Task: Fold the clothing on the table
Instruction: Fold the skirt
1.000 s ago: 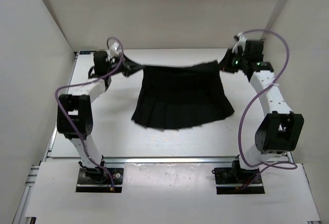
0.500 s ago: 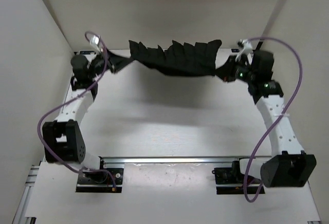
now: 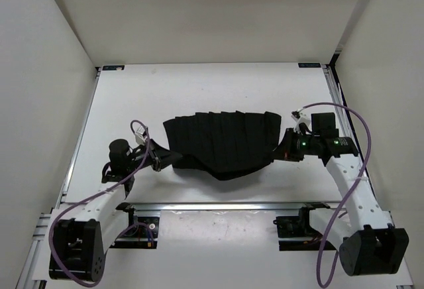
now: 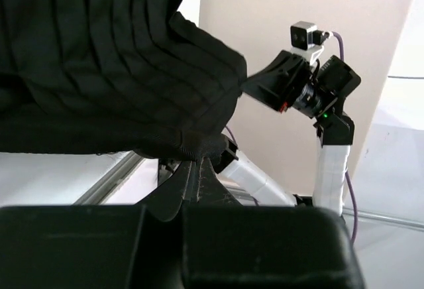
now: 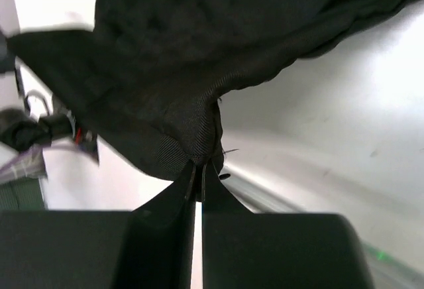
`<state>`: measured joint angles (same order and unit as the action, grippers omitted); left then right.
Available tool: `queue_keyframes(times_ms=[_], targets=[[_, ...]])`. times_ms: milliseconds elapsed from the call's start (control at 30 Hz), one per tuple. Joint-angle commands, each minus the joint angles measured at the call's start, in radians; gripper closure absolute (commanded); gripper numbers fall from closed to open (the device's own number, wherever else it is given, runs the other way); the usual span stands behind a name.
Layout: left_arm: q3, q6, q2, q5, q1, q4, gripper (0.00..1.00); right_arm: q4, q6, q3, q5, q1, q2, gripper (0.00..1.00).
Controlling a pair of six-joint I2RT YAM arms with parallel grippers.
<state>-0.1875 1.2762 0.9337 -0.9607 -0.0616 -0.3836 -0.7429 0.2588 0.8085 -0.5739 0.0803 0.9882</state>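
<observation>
– So where's the clothing [image 3: 222,146]?
– Stretched wide just beyond the rail [image 3: 218,205], over the near part of the bench [image 3: 199,90], pleats fanned.
– Why so taut?
– The left jaws and right jaws each pinch an opposite corner, likely to spread it flat for a clean fold. Whether its sagging middle touches down, I can't tell.

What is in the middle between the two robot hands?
The black pleated clothing spans the stretch from the left gripper to the right gripper, each holding one end; the top view shows it.
</observation>
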Motion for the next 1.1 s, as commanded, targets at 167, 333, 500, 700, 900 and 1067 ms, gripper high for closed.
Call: queue_keyframes(times_ms=[167, 333, 500, 700, 900, 1067], targets=[[-0.177, -0.124, -0.082, 0.106, -0.023, 0.296, 1.00, -0.282, 0.023, 0.110, -0.020, 0.047, -0.036, 1.00], [-0.277, -0.219, 0.003, 0.256, -0.017, 0.474, 1.00, -0.196, 0.057, 0.139, -0.020, -0.020, 0.041, 1.00], [-0.355, -0.273, 0.065, 0.396, 0.038, 0.600, 1.00, 0.037, 0.160, 0.147, -0.099, -0.177, 0.168, 1.00], [-0.389, -0.204, 0.221, 0.441, 0.100, 0.439, 1.00, 0.315, 0.258, 0.279, -0.204, -0.199, 0.436, 1.00], [-0.555, -0.181, 0.509, 0.504, 0.143, 0.269, 1.00, 0.332, 0.226, 0.686, -0.228, -0.163, 0.794, 1.00], [-0.751, -0.077, 0.804, 0.511, 0.140, 0.054, 0.18, 0.402, 0.308, 0.989, -0.263, -0.165, 1.137, 0.85]])
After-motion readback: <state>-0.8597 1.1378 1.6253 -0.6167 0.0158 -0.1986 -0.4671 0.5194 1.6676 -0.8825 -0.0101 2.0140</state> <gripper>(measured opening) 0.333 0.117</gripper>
